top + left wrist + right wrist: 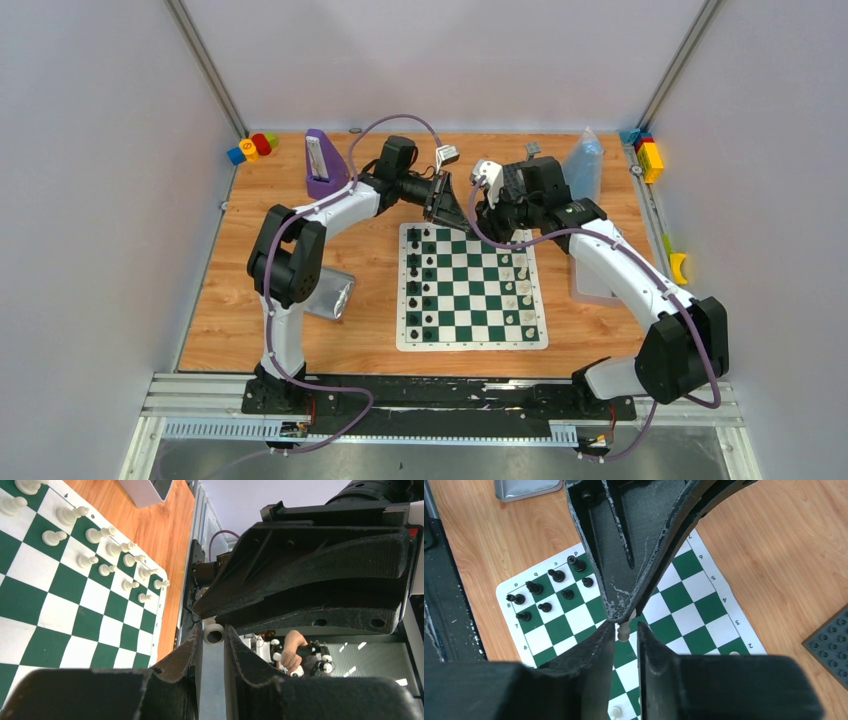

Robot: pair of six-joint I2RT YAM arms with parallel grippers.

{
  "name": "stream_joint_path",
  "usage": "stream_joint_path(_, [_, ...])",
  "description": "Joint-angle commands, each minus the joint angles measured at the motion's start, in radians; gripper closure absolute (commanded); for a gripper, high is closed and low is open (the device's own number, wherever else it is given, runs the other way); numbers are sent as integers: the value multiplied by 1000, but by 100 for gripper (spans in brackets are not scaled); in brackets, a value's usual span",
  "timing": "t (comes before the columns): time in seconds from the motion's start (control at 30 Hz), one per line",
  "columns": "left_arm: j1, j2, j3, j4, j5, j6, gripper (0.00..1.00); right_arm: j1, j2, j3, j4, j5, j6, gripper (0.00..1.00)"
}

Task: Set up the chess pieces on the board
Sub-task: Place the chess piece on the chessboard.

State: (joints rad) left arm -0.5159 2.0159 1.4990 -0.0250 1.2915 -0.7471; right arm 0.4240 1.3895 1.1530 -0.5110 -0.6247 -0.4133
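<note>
Both arms meet in the air over the far edge of the board [470,300], fingertip to fingertip. The left gripper [213,628] is clenched on a small white piece [623,632]. The right gripper [626,628] flanks the same piece with a sliver of space on one side; I cannot tell whether it is pinching.

The black pieces [421,285] fill the two left files and the white pieces [518,295] stand along the right files. The middle squares between them are bare.

A strip of bare bench [230,340] runs along the board's left and near edges. A silver tin [335,296] lies well off the left edge, and a clear tray [592,292] sits near the right edge.
</note>
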Motion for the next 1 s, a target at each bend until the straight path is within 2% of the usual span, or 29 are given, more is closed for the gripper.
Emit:
stream_joint_path(0.0, [-10, -9, -4, 81, 30, -11, 100, 4, -29, 35, 48, 23, 25, 72])
stream_joint_path(0.1, [-6, -17, -26, 163, 26, -73, 100, -8, -54, 35, 49, 14, 45, 65])
stream_joint_path(0.17, [0, -29, -60, 287, 20, -162, 100, -26, -73, 41, 49, 3, 72, 59])
stream_joint_path(0.2, [3, -33, -73, 404, 15, -205, 100, -40, -83, 44, 49, -12, 83, 58])
stream_joint_path(0.23, [8, -33, -103, 475, 13, -298, 100, -56, -90, 49, 52, -30, 99, 57])
stream_joint_path(0.27, [11, -30, -119, 627, 8, -358, 100, -72, -98, 53, 54, -55, 118, 57])
stream_joint_path(0.3, [16, -26, -150, 722, 3, -485, 100, -93, -105, 58, 59, -86, 134, 57])
stream_joint_path(0.33, [23, -11, -162, 915, -9, -559, 100, -111, -108, 63, 63, -117, 153, 57])
stream_joint_path(0.37, [26, 0, -180, 1011, -18, -709, 100, -128, -110, 69, 67, -147, 173, 57])
stream_joint_path(0.4, [32, 28, -183, 1216, -38, -786, 100, -145, -109, 74, 73, -175, 194, 57])
stream_joint_path(0.43, [35, 67, -178, 1307, -49, -936, 100, -159, -106, 76, 83, -200, 218, 57])
stream_joint_path(0.47, [37, 85, -171, 1445, -62, -992, 100, -174, -103, 74, 94, -222, 241, 57])
stream_joint_path(0.53, [38, 109, -157, 1504, -76, -1064, 100, -194, -89, 70, 114, -262, 285, 58])
stream_joint_path(0.97, [39, 79, -223, 1466, -124, -1038, 100, -217, -9, 50, 189, -402, 401, 57])
